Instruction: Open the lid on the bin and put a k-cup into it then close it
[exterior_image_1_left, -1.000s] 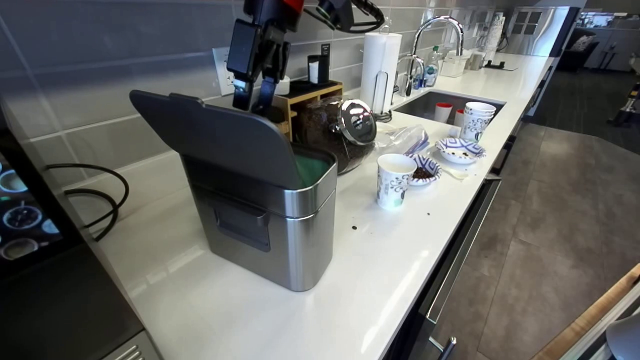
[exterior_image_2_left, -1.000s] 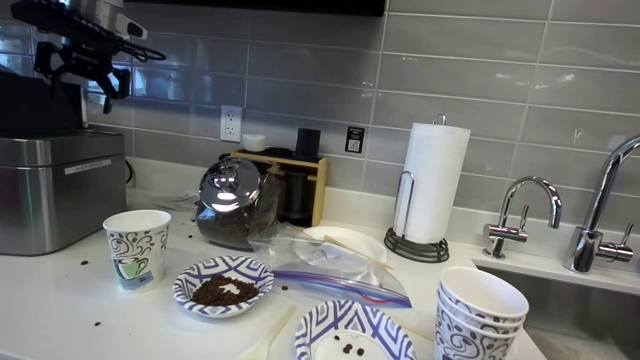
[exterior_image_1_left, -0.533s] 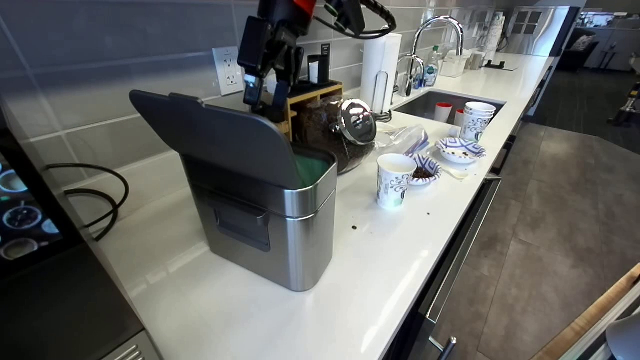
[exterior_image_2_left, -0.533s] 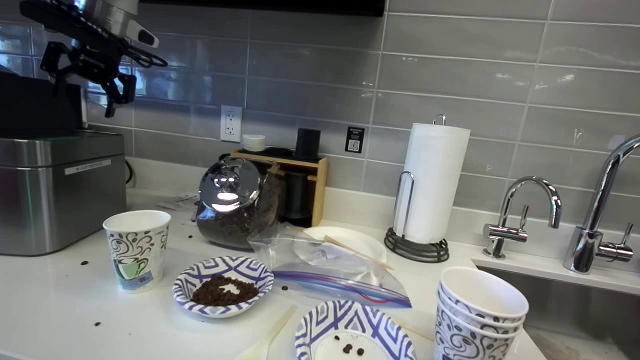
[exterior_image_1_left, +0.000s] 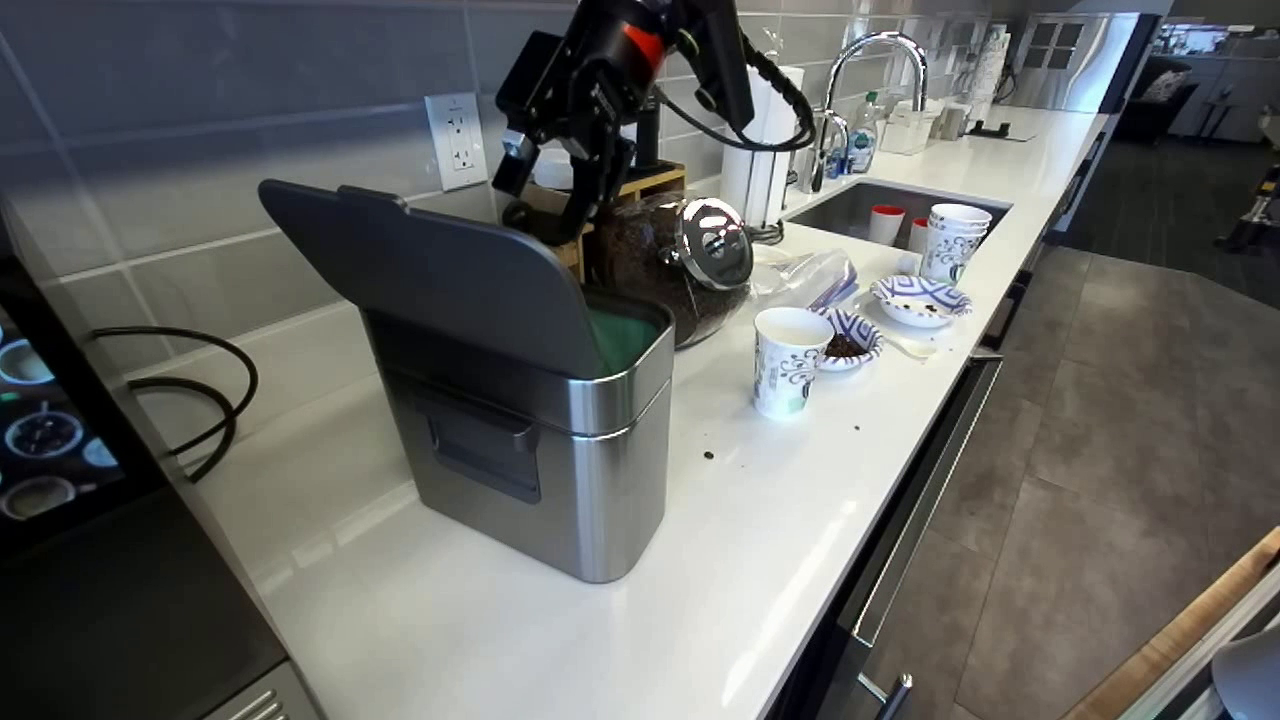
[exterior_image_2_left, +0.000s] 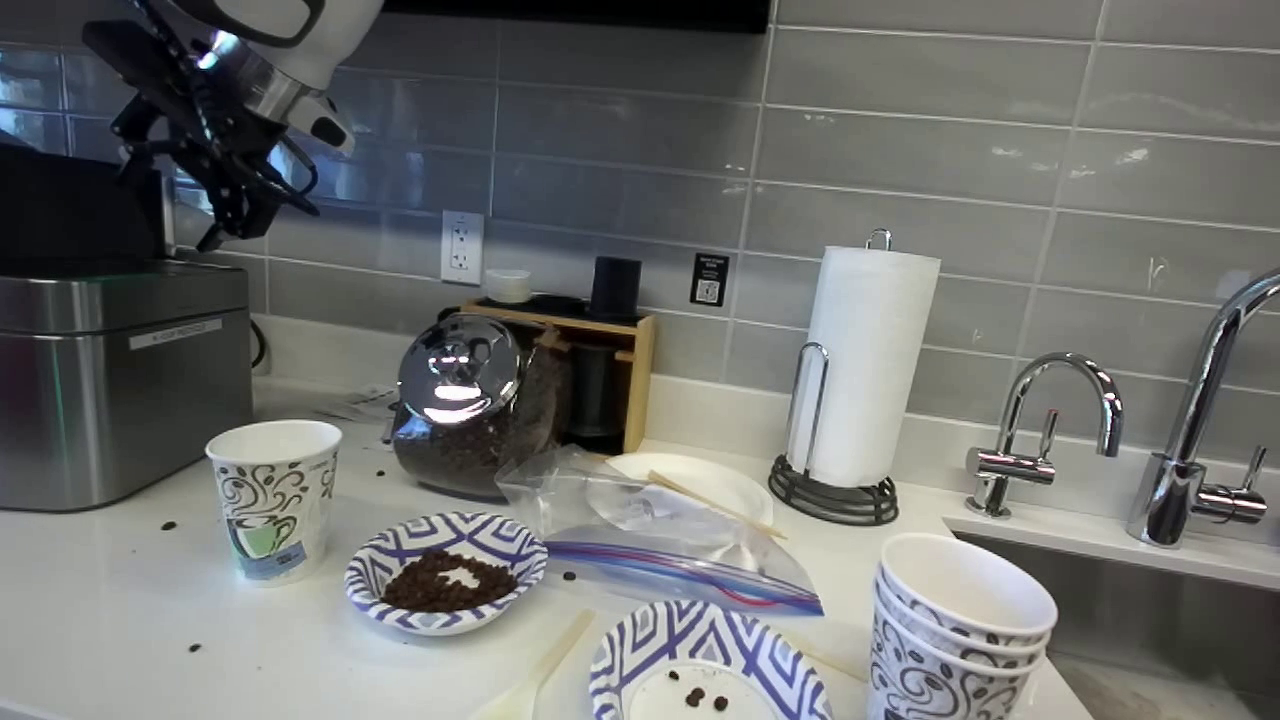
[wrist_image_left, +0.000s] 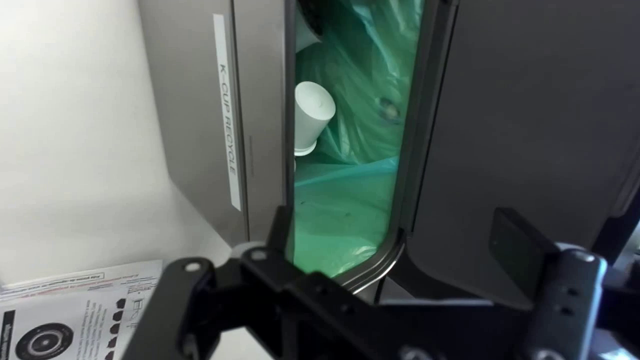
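The brushed-steel bin (exterior_image_1_left: 620, 480) stands on the counter and shows in both exterior views (exterior_image_2_left: 110, 390). Its dark grey lid (exterior_image_1_left: 450, 270) is raised. In the wrist view the bin (wrist_image_left: 200, 100) has a green liner (wrist_image_left: 345, 215) inside, and the lid (wrist_image_left: 515, 110) is at the right. A small white cup (wrist_image_left: 315, 112), which looks like a k-cup, lies tilted on the liner. My gripper (wrist_image_left: 397, 237) is open and empty above one end of the bin, its fingers apart over the near wall and the lid. It shows behind the lid (exterior_image_1_left: 543, 205) in an exterior view and above the bin (exterior_image_2_left: 170, 208).
A paper cup (exterior_image_2_left: 270, 500), a bowl of coffee beans (exterior_image_2_left: 445, 575) and a glass jar (exterior_image_1_left: 650, 265) stand beside the bin. A wooden shelf (exterior_image_2_left: 640, 385) and paper towels (exterior_image_2_left: 870, 370) are by the wall. A dark machine (exterior_image_1_left: 110, 600) stands at the other side.
My gripper has moved sideways and somewhat lower, toward the paper-towel side, and has tilted. It stays open. The bin, raised lid and counter objects have not moved.
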